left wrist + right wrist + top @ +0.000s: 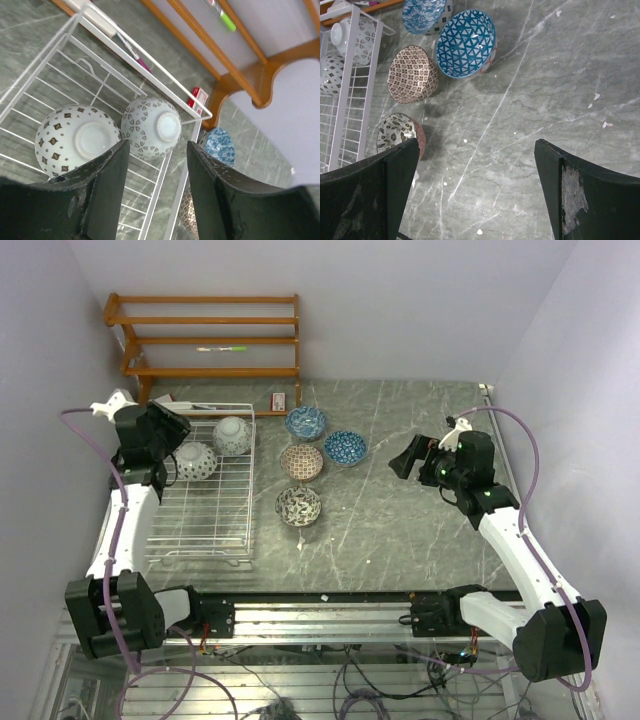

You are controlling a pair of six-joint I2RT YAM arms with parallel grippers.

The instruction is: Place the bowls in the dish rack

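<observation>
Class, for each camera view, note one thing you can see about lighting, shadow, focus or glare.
Top external: soft, even light; the loose bowls cast only faint shadows on the table. Left wrist: the left claw looms dark with little detail, while the two bowls in the dish rack are sharp. Right wrist: the table's veins are crisp; the right claw is nearly black.

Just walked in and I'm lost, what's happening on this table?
Two robot arms are loading bowls into the white dish rack. Two bowls lie upside down in it, by the open left end effector. Four bowls wait on the table beside the rack; the open right end effector hovers empty near them.
</observation>
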